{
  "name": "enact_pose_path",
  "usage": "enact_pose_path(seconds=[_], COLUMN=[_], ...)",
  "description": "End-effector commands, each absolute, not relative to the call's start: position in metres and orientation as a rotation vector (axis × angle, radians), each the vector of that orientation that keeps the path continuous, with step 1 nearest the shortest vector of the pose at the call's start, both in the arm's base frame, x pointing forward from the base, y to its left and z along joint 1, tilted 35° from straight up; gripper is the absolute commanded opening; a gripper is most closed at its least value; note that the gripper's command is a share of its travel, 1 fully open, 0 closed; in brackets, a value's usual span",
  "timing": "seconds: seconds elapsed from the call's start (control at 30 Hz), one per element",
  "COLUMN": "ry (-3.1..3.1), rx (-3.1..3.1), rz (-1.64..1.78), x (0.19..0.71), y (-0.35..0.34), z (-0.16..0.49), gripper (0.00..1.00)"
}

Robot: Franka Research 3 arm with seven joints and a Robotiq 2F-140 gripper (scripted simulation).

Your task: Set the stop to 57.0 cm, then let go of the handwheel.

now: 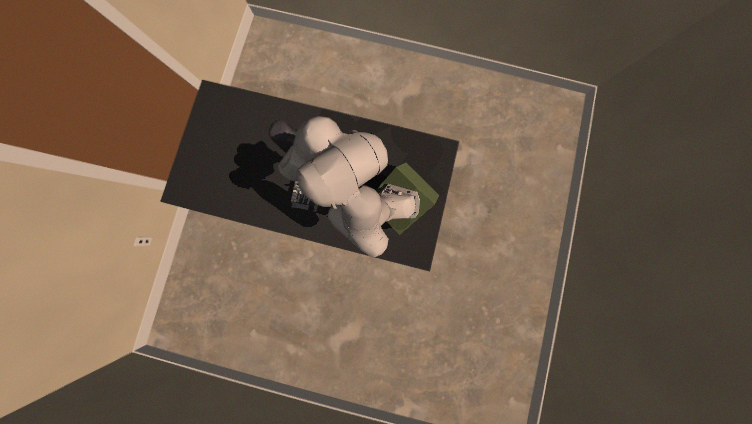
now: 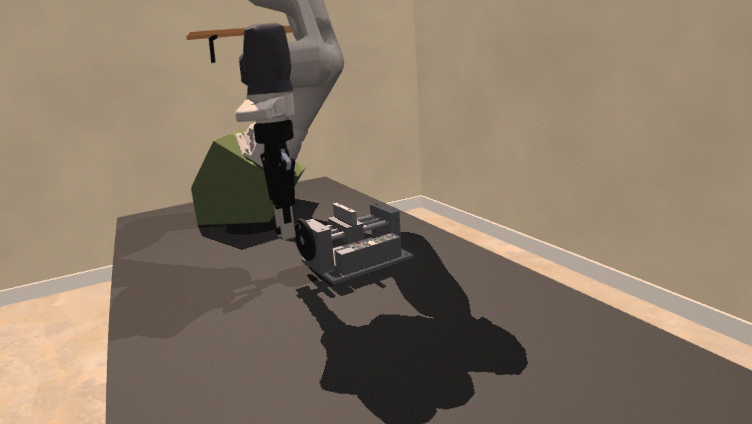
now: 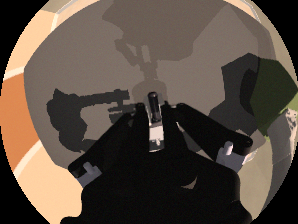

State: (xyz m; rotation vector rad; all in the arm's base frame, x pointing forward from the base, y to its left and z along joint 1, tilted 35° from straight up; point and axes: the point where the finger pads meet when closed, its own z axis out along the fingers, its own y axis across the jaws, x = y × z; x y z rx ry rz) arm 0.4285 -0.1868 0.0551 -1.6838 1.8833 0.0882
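The stop device stands on the dark table, with a grey frame and two end plates. Its black handwheel is on the left end in the exterior view. The stop, an upright grey plate on a carriage, sits on the rods between the end plates. A scale strip with a small red mark runs along the front; its figures are too small to read. My gripper points down beside the wheel's outer face, shut on the black crank handle. The wheel is hidden in the wrist view.
A green angular block stands behind the gripper, under the arm's base. The arm covers part of the device from above. The table has free edges, and the arm's shadow falls across it.
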Motion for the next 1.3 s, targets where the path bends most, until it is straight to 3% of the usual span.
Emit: enact_pose_path(seconds=[0.0, 1.27], ry=[1.883, 1.883], rx=[-1.691, -1.691], rz=[0.092, 0.092], x=[0.422, 0.432], y=[-0.183, -0.166], z=[0.046, 0.012], gripper=[0.04, 0.04])
